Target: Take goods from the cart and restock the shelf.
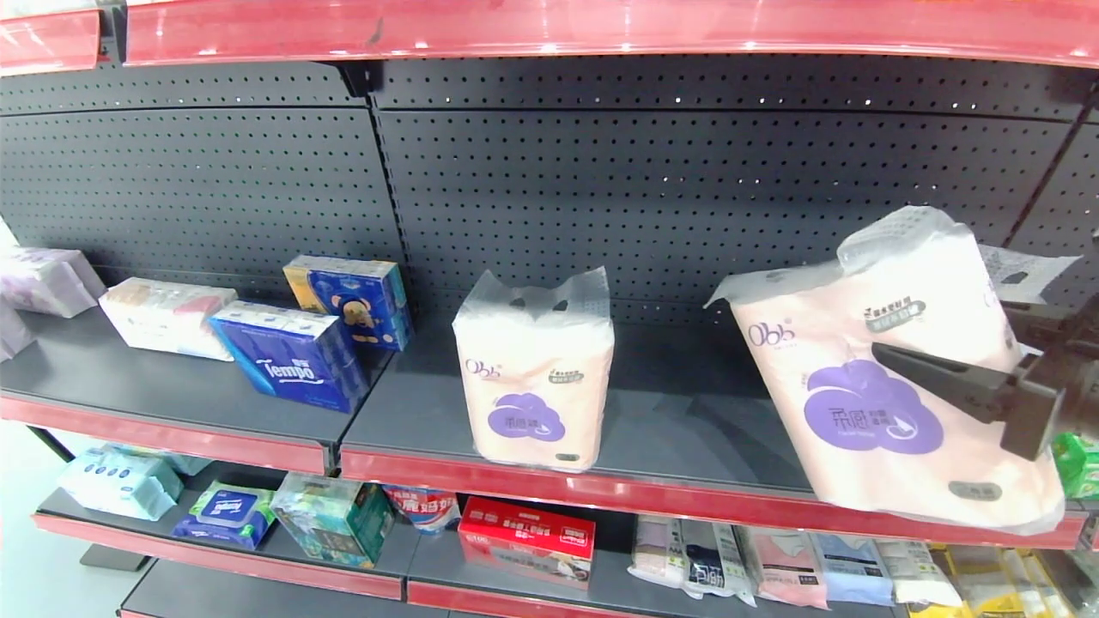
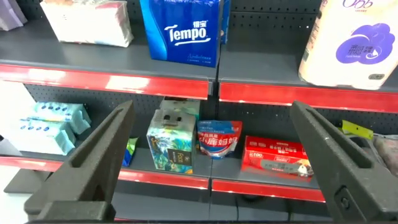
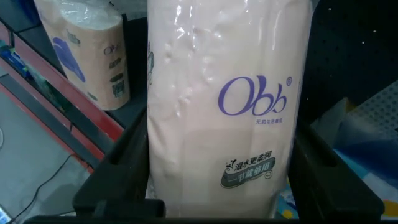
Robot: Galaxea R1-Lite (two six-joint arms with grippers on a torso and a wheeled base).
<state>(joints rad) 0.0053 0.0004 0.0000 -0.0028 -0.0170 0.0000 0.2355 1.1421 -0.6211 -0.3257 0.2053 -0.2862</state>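
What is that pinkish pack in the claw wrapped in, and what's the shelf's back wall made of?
The pack: thin glossy clear plastic film, judging by its wrinkles and glare; likely soft paper rolls inside. The back wall: apparently matte dark painted metal sheet, punched with holes.

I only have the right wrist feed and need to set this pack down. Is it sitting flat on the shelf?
Observer: No. In the head view the held pack is tilted, with its bottom at the front edge of the shelf.
Operator: Any room on its left?
Observer: Yes, bare shelf separates it from the upright matching pack.
Operator: Is the left arm free?
Observer: The left gripper is open and empty, facing the lower shelves.
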